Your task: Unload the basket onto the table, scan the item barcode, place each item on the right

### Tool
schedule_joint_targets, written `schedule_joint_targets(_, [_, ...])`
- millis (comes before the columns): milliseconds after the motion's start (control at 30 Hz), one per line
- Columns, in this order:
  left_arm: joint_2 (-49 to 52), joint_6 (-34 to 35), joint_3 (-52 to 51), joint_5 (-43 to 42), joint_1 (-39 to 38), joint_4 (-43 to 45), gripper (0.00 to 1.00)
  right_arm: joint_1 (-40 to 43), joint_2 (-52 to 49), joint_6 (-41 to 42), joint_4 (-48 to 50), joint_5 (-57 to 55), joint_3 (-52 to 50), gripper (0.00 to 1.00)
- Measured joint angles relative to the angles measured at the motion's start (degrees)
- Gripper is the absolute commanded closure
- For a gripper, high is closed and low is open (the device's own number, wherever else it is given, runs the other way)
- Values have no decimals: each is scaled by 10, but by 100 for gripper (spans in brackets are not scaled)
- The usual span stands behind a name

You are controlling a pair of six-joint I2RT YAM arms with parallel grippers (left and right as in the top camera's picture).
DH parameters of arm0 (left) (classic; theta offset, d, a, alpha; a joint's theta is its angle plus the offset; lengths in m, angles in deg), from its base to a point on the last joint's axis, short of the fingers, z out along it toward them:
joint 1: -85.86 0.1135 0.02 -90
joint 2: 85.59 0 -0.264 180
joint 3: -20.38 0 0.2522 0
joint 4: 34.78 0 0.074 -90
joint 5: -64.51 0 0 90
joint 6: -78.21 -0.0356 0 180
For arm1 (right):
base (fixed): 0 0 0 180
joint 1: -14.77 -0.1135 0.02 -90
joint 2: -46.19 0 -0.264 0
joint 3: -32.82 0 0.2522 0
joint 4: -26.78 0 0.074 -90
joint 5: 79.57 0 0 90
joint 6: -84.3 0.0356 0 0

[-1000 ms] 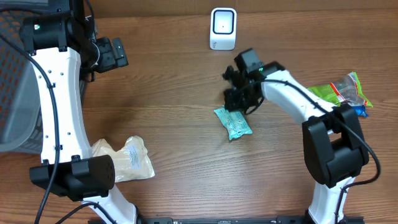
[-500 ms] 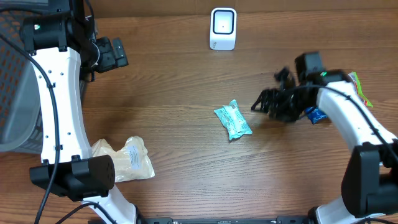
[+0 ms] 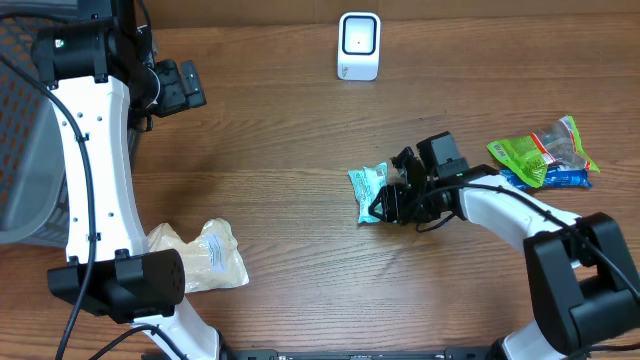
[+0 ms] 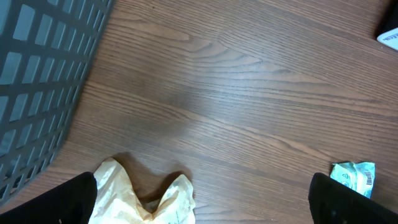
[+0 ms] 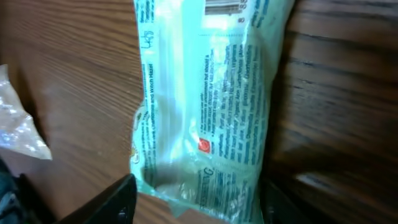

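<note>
**A:** From above, where is the packet?
**B:** The teal packet (image 3: pixel 366 184) lies on the table (image 3: pixel 280 150), well apart from the white scanner (image 3: pixel 359 46). The right gripper (image 3: pixel 392 203) is low, just beside it.
**A:** And the left wrist view?
**B:** The left gripper (image 4: pixel 205 208) is spread wide and holds nothing. A cream bag (image 4: pixel 143 199) lies on the table far below it.
**A:** The right wrist view?
**B:** One finger (image 5: pixel 115 199) stands on each side of the packet's end. I cannot tell if they squeeze it.
</note>
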Motion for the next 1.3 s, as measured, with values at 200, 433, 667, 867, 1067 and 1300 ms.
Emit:
schedule_joint_targets(200, [0, 0, 0, 0, 0, 0, 0, -1, -7, 14, -13, -42, 6, 54])
schedule_joint_targets(433, [0, 0, 0, 0, 0, 0, 0, 54, 0, -71, 34, -153, 16, 20])
schedule_joint_targets(667, [0, 0, 0, 0, 0, 0, 0, 94, -21, -87, -113, -211, 123, 9])
schedule_joint_targets(867, [0, 0, 0, 0, 0, 0, 0, 99, -22, 163, -165, -102, 190, 28])
schedule_joint_targets(1067, [0, 0, 0, 0, 0, 0, 0, 99, -23, 305, -50, -93, 75, 35])
schedule_joint_targets(1300, [0, 0, 0, 0, 0, 0, 0, 98, -12, 343, 130, -109, -2, 42])
